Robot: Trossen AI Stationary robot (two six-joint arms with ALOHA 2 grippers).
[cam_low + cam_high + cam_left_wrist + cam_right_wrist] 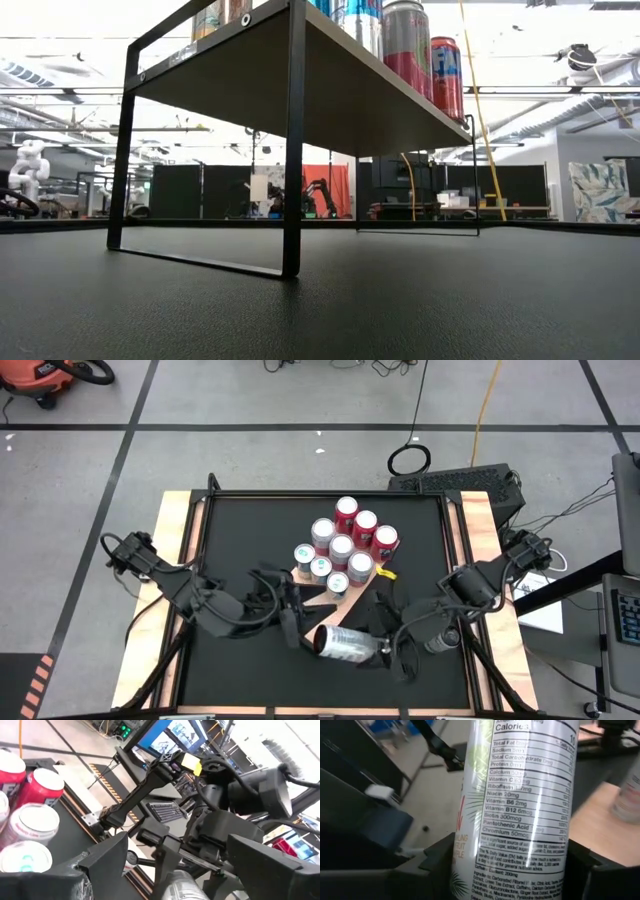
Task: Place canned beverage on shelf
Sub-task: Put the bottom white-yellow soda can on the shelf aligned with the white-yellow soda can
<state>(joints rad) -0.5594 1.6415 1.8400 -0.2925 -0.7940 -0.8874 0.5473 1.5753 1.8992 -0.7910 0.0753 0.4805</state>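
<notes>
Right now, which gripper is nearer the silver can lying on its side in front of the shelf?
Right. The right gripper has its jaws closed around the silver can at its right end. The left gripper sits open just off the can's left end, beside the shelf.

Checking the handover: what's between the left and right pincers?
The silver can, lying sideways in the high view: right pincer grips one end, open left pincer is at the other, just off the shelf.

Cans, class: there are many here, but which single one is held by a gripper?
The silver can between the two grippers. It lies sideways, off the shelf, with the right gripper holding it; most of the others stand upright together on the shelf.
</notes>
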